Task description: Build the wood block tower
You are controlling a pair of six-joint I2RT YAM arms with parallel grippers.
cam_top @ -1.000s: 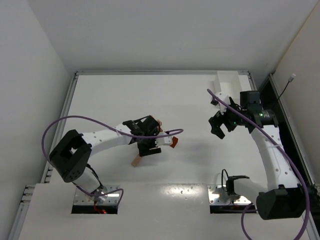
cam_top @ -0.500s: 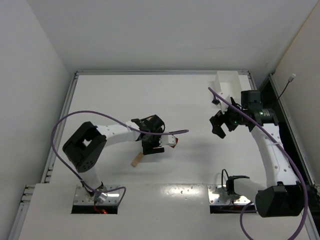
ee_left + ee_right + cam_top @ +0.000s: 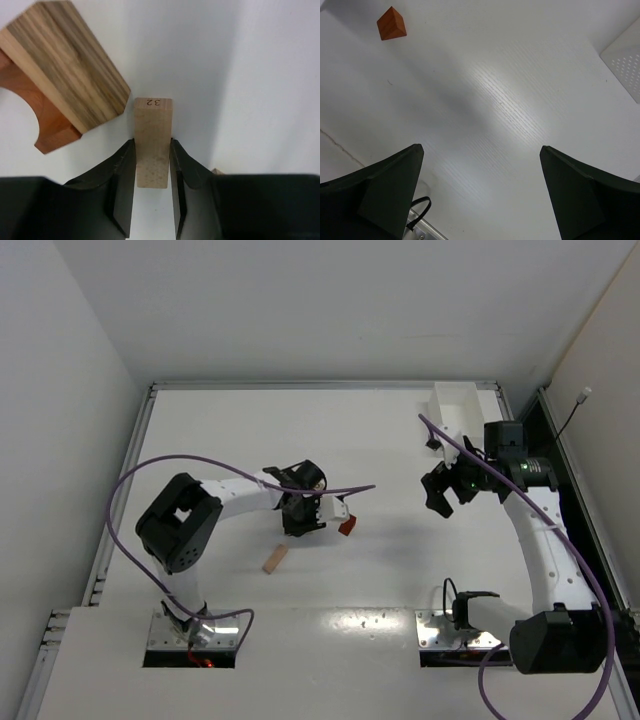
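Left pincer (image 3: 152, 155) around pale tan cuboid block (image 3: 153, 122), "32" on one end

The top camera looks down from high behind me on the whole table (image 3: 380, 420). My left wrist camera is very close to the wood blocks (image 3: 152, 142), well left of the white tray (image 3: 455, 400); my right one, higher, shares the tray's corner with the top view.

**One number, on one block**

The only legible mark is "32", in small dark digits at the upper end of the light tan wood block (image 3: 152, 145), centre of the left wrist view; nothing readable shows elsewhere
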